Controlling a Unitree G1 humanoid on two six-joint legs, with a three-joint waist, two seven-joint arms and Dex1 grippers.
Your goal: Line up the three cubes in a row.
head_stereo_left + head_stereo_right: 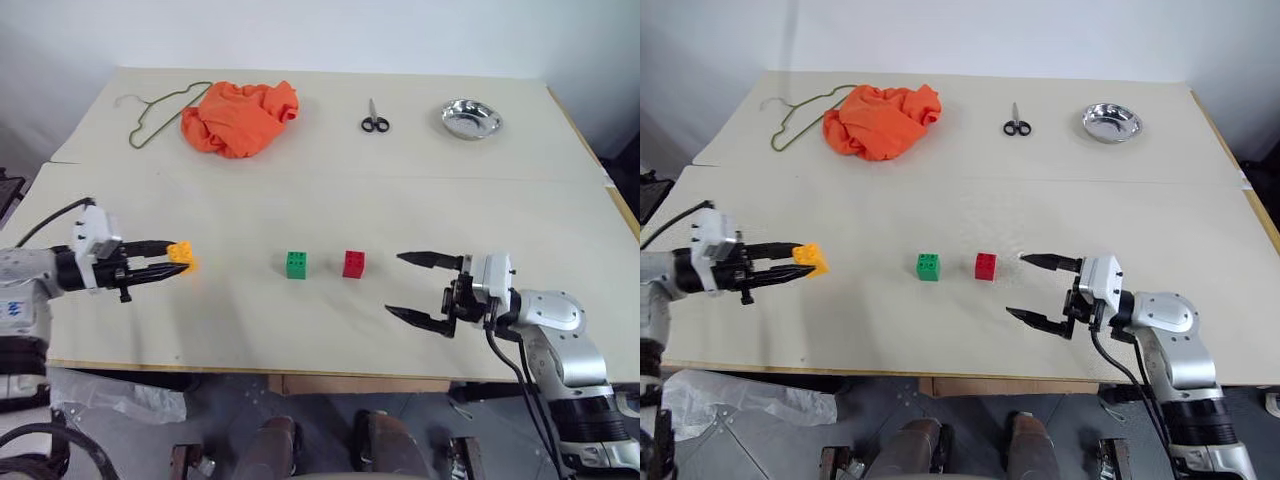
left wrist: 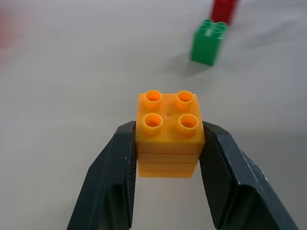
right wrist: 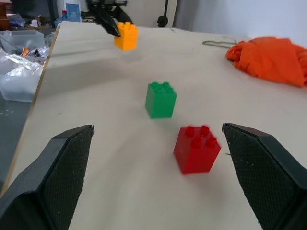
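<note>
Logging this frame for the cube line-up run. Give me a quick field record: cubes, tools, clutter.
orange-yellow cube: gripped in left tool, studs up, lifted off the table by its shadow in the right wrist view
green cube: on table, mid front
red cube: on table, beside the green one, small gap between
left tool: shut on orange-yellow cube
right tool: open, empty, next to red cube
far clutter: wire hanger, orange cloth, scissors, metal bowl
row status: not yet lined up
</note>
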